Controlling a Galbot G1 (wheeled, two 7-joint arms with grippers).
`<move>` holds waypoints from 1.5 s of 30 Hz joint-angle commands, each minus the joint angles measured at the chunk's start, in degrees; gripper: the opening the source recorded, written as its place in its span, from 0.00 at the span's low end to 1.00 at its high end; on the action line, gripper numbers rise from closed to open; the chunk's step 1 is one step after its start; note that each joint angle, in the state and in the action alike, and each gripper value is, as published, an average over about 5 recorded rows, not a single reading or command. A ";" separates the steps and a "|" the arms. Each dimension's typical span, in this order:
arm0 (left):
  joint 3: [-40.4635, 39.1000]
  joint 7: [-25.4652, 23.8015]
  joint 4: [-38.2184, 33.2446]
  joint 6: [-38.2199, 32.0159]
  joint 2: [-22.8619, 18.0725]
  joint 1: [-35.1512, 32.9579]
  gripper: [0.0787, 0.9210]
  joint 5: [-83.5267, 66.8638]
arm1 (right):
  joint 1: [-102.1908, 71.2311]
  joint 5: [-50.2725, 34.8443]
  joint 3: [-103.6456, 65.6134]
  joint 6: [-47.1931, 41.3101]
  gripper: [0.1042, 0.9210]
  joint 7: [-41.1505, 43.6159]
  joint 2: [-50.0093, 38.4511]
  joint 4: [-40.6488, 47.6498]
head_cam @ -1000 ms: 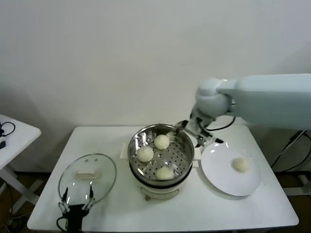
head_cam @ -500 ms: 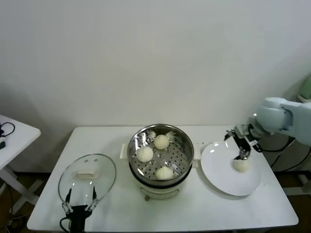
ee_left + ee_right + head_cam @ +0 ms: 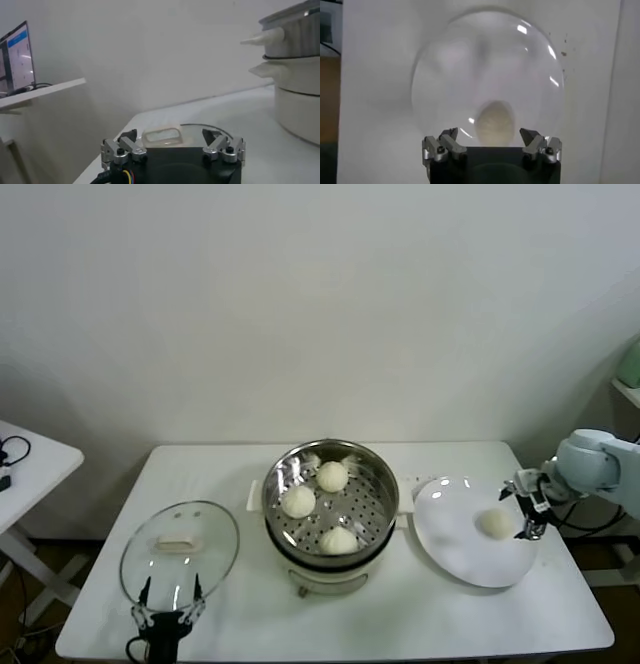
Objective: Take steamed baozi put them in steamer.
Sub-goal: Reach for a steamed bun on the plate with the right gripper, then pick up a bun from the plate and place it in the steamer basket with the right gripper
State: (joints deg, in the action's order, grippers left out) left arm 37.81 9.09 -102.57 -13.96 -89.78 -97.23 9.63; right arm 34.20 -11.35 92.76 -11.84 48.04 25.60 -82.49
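Right gripper point(image 3: 527, 506) hovering spread beside the last bun point(image 3: 495, 523) on the plate point(image 3: 470, 559).

Three buns point(image 3: 299, 501) are sitting in the steamer point(image 3: 331, 504) at the table's point(image 3: 520, 624) middle. The left gripper point(image 3: 168, 616) is waiting, fingers apart, by the glass lid point(image 3: 180, 549), probably just clear of it.

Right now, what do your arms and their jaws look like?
The right arm is smooth, rounded and pale blue-grey. Both the right gripper and the left gripper have black bodies with silver metal jaws fixed by dark screws. Red and yellow wires show beside the left one.
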 commanded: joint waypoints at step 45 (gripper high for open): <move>-0.29 0.77 0.11 -0.64 -0.56 -0.29 0.88 0.87 | 24.46 -20.94 13.38 -0.85 0.59 3.51 4.98 -2.56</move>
State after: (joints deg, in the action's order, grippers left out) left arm 37.77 9.78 -102.33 -14.54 -90.41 -97.50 10.48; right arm 26.94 -16.34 84.41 -11.48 50.04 31.30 -71.91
